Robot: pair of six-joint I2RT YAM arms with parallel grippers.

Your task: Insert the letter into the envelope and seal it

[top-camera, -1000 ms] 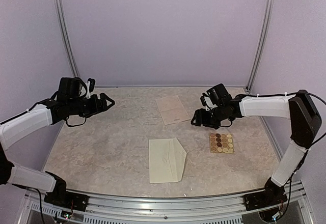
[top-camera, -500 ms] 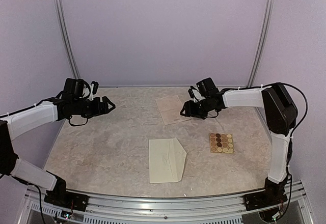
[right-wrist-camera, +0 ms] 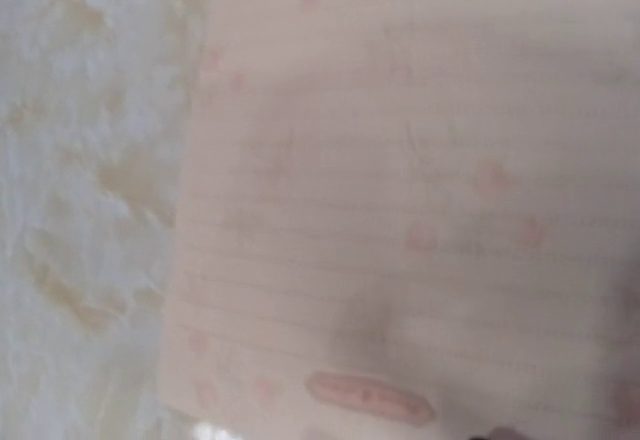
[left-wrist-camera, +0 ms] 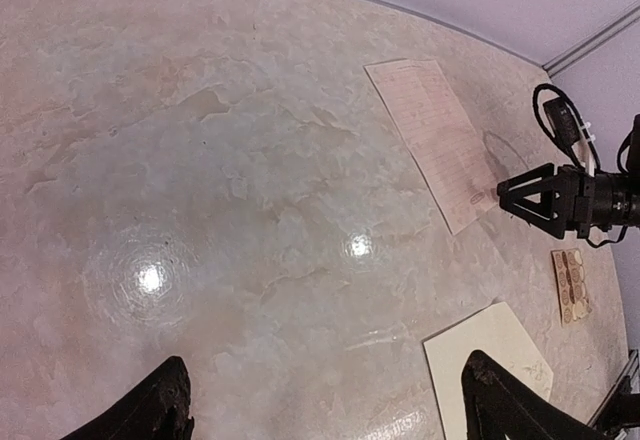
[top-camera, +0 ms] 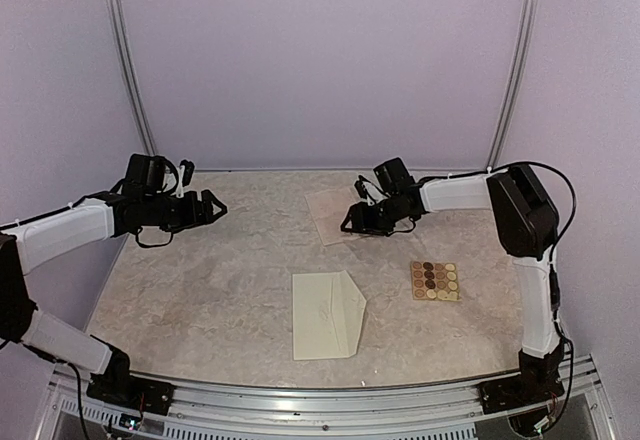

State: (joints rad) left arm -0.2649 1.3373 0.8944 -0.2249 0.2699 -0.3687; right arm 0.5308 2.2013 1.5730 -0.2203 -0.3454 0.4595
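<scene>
The cream envelope [top-camera: 328,315] lies flat at the front middle of the table, its pointed flap open to the right; it also shows in the left wrist view [left-wrist-camera: 490,370]. The letter [top-camera: 335,215], a pinkish lined sheet, lies flat behind it and fills the right wrist view [right-wrist-camera: 400,210]. My right gripper [top-camera: 350,222] is open and empty, close over the letter's right edge, and also shows in the left wrist view [left-wrist-camera: 520,198]. My left gripper [top-camera: 212,206] is open and empty, held above the table at the far left.
A small tan sheet of round brown stickers [top-camera: 435,280] lies right of the envelope. Purple walls enclose the marbled table [top-camera: 200,280] on three sides. The right arm stretches across the back right.
My right gripper has moved left and toward the back, from beside the sticker sheet to over the letter. The left gripper has hardly moved.
</scene>
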